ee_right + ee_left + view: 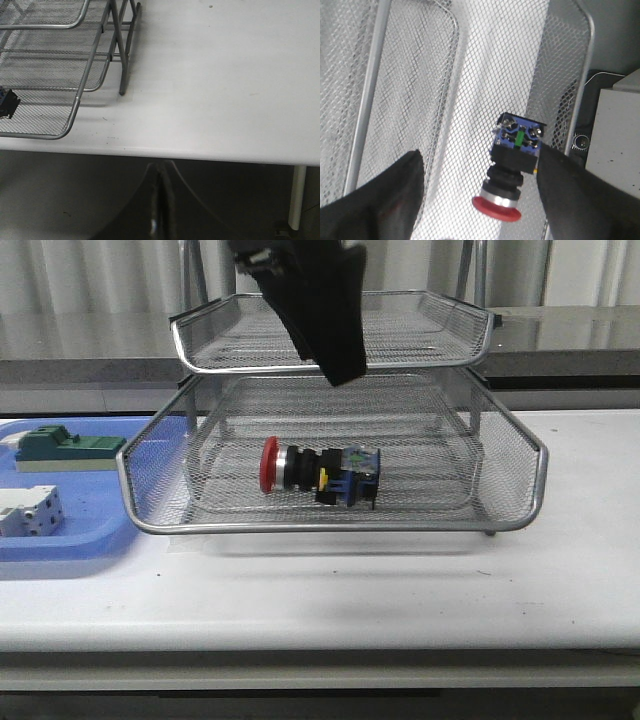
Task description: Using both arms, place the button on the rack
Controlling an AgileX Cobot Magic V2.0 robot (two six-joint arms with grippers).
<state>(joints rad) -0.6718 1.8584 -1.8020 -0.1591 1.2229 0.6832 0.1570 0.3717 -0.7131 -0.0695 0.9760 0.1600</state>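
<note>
Both of my claws mattered, so I took them from left to right, using the rack [330, 490] as my landmark. Left of the rack lay a blue tray [60, 540] with a green block [65, 448] and a white block [30, 512], neither of them mine to touch. My left gripper [480, 200] hung over the rack's lower tier with its fingers [385, 200] spread wide and nothing between them; in the front view it showed only as a dark shape [320, 310] crossing the upper tier. The button [320, 473] lay on its side on the mesh of that lower tier, roughly at the middle of the basket. Its long axis ran across the rack, with the red head toward the rack's left side and the black and blue body toward its right. From my left wrist, the button [512, 170] sat below the open fingers, nearer one of them, and I could not tell whether it touched that finger. I judged the button already placed, so the next move turned on lifting straight away from it without brushing it. My right gripper [159, 210] was off the rack's right side, beyond the table edge, its fingers pressed together on nothing. It was much the farther of the two from the button
</note>
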